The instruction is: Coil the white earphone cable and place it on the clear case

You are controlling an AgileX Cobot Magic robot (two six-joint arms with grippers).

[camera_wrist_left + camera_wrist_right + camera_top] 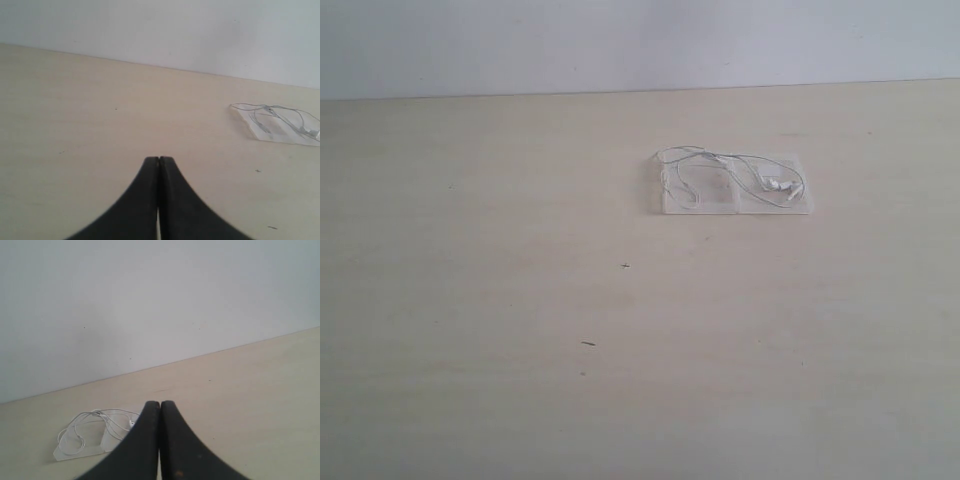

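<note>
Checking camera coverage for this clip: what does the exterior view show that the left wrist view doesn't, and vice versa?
Exterior only: the whole clear case, both halves, with no gripper in sight. Left wrist only: the left gripper, shut, well apart from the case, which the picture's edge cuts off. Both: the white earphone cable lying loosely on the case, on the pale table.

No legible text, numbers or signs, clear case [720,207] too blurred
</note>
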